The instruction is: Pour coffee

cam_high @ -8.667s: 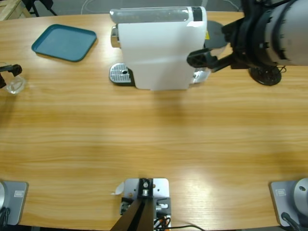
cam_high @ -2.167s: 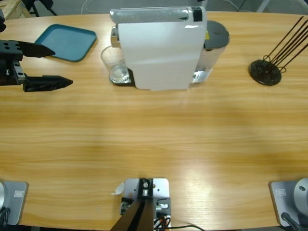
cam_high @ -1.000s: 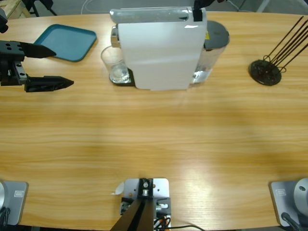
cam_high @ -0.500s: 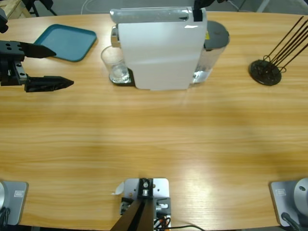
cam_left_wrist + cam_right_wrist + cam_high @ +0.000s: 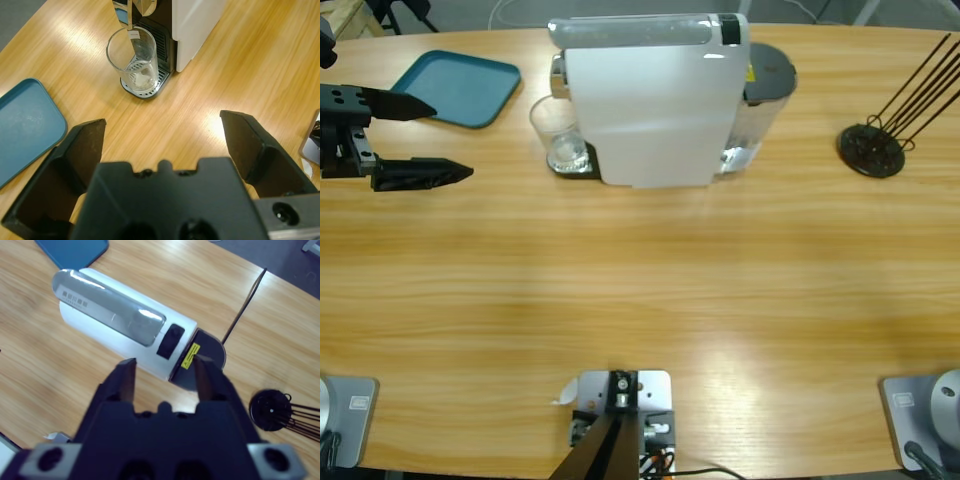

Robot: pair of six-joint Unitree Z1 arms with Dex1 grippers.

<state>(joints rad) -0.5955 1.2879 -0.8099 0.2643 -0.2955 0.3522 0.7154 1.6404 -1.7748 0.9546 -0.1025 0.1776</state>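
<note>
Black jaws of the left gripper (image 5: 162, 135) stand wide apart, holding nothing, well short of the clear glass (image 5: 134, 60) on the drip tray; any coffee inside is hard to make out. The right gripper (image 5: 165, 372), jaws apart, hovers above the white coffee machine (image 5: 120, 335).

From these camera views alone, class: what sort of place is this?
Probably a robotics lab set up as a coffee station: a white capsule machine with a glass under its spout, on a long wooden table, with an open robot gripper nearby.
</note>
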